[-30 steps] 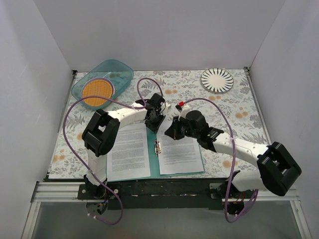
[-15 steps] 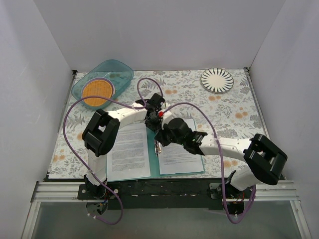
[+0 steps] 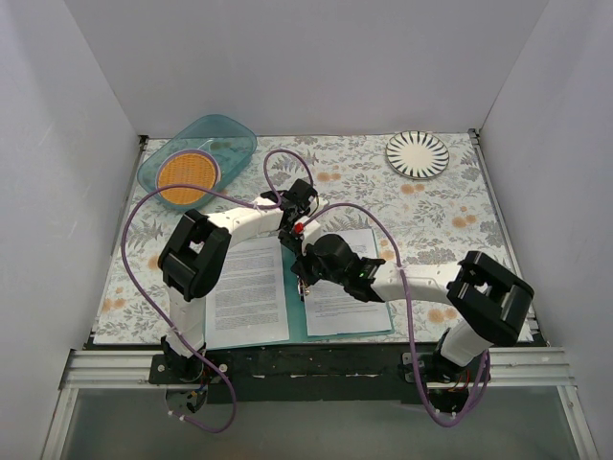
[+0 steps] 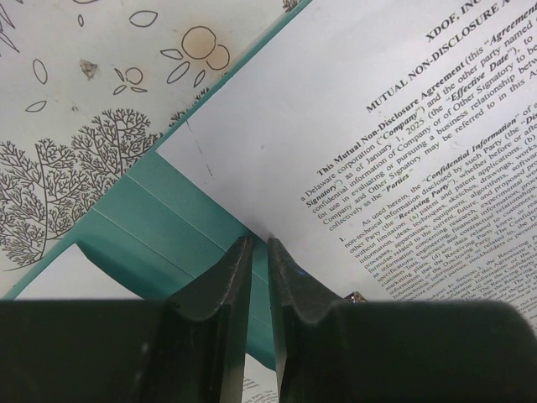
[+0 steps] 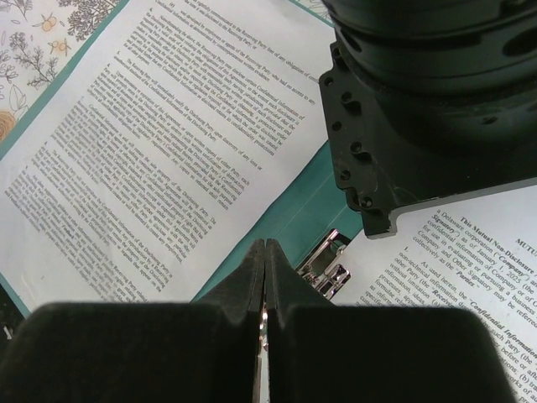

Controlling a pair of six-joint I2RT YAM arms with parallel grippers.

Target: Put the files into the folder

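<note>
The teal folder (image 3: 295,314) lies open near the table's front edge. One printed sheet (image 3: 247,292) lies on its left cover and one (image 3: 352,299) on its right. My left gripper (image 3: 292,238) is at the top of the spine. In the left wrist view (image 4: 258,241) its jaws are nearly together, tips down on the teal folder (image 4: 159,218) at the right sheet's edge (image 4: 377,126). My right gripper (image 3: 305,278) is at the spine. In the right wrist view (image 5: 265,243) it is shut beside the metal clip (image 5: 329,267), with a metal glint between its fingers.
A translucent teal bowl (image 3: 196,158) holding an orange disc stands at the back left. A striped plate (image 3: 418,153) is at the back right. The left arm's wrist (image 5: 436,109) is close beside my right gripper. White walls enclose the table.
My right arm has swung left from above the right sheet to the folder's spine by the clip. My left gripper has stayed at the top of the spine.
</note>
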